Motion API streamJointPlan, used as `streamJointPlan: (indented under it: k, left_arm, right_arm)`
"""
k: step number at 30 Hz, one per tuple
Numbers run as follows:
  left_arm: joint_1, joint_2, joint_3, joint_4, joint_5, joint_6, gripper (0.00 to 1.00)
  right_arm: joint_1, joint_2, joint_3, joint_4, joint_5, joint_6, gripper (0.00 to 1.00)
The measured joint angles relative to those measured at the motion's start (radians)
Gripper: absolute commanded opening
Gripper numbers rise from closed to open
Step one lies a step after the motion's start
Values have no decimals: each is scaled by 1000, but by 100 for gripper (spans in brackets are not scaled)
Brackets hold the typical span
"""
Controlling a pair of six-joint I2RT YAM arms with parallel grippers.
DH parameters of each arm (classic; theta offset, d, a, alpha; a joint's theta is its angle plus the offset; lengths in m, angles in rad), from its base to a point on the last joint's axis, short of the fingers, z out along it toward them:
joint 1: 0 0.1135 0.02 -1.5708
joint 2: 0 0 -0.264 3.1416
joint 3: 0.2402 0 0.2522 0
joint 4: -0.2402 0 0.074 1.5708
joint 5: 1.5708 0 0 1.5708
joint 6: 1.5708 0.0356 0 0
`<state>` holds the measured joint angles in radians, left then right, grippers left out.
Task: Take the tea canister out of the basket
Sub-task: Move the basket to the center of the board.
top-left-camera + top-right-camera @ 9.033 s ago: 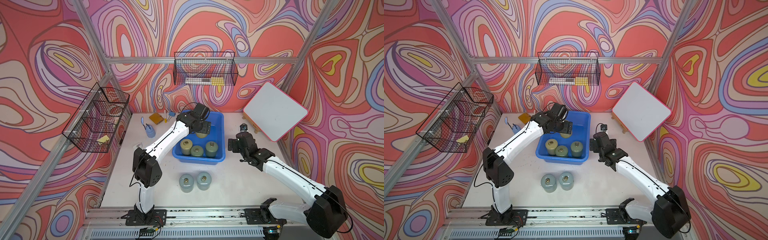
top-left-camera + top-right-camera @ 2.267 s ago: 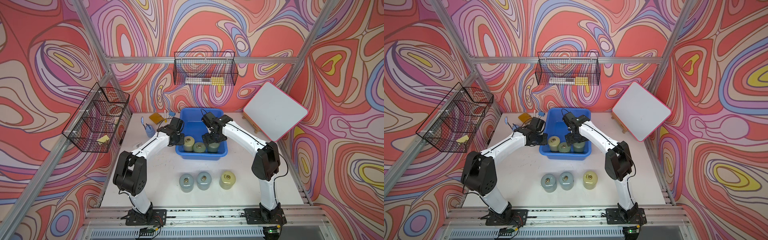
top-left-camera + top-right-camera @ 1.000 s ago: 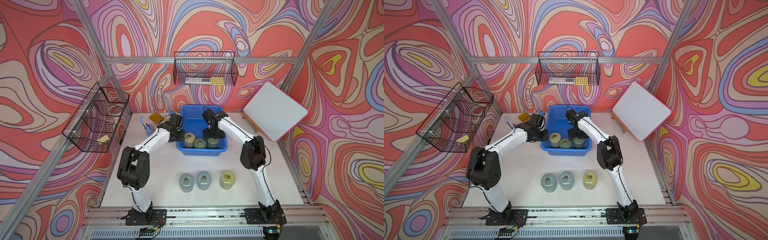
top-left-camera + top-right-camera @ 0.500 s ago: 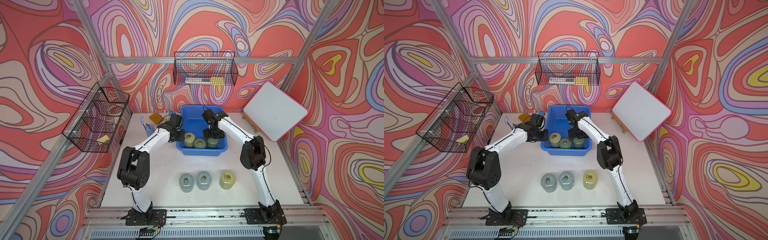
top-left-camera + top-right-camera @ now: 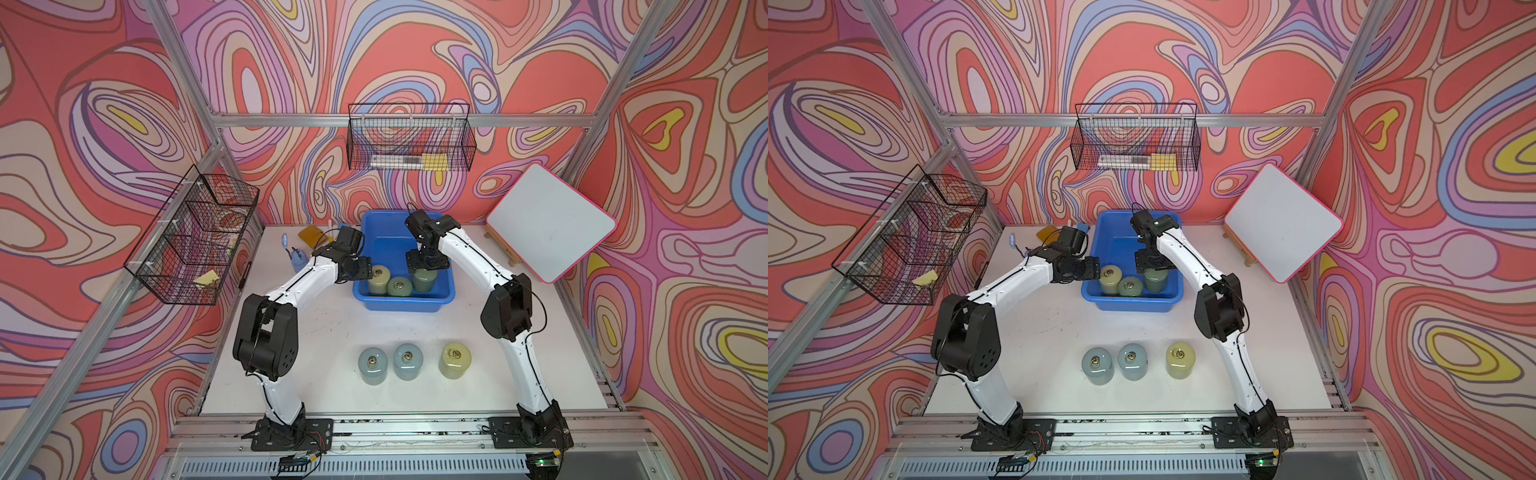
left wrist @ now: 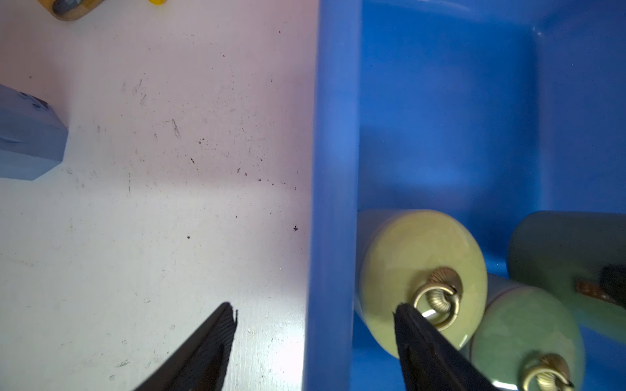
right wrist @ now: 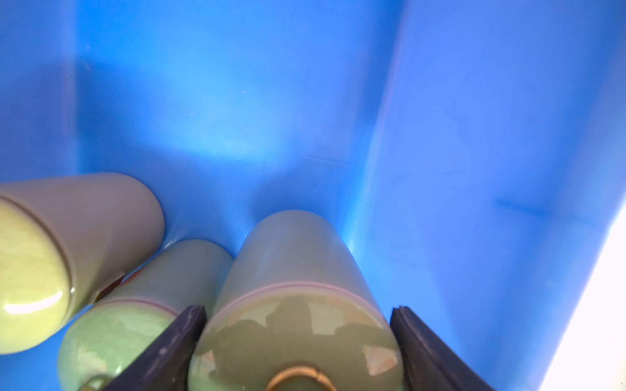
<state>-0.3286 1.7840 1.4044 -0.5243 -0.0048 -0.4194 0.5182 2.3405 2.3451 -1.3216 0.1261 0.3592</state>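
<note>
Both arms are the same build. Left arm [image 5: 309,276] and right arm [image 5: 473,259]: white tubular links, chunky black joint housings, and a thin black cable clipped along each link. Small dark fasteners dot the white shells. Flat black base plates [image 5: 291,430] with loose wiring. Left gripper [image 6: 316,309] fingers [image 6: 206,352] are black, tapered and ribbed.

Six tea canisters [image 5: 1110,279] on show! Three sit in the one blue basket [image 5: 402,306]: a yellowish canister [image 5: 378,277], a pale green canister [image 5: 399,286], a dark green canister [image 5: 424,281]. Three more on the table [image 5: 332,332]: a grey-blue canister [image 5: 372,365], its grey-blue twin [image 5: 408,360], a yellow canister [image 5: 455,359]. Two wire baskets up on the walls, the back wire basket [image 5: 409,141] and the side wire basket [image 5: 195,241]. One whiteboard [image 5: 548,220]. Two robot arms, left arm [image 5: 303,279] and right arm [image 5: 469,259].
</note>
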Motion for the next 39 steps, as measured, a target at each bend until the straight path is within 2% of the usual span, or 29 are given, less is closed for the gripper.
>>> streamJointPlan:
  k: [5,19,33,39]
  left_arm:
    - [3,-68,-23,0,-13,-5,99]
    - [13,-220,-76,-1,-31,-23,99]
    - [14,-285,-110,-9,-50,-26,99]
    - [14,-306,-111,-12,-51,-26,99]
  right_arm:
    - [0,-24,11,-24,8,-2,63]
    - [0,-158,9,-60,13,-2,62]
    - [0,-262,-82,-63,4,0,62]
    - [0,-348,-169,-58,-6,2,62]
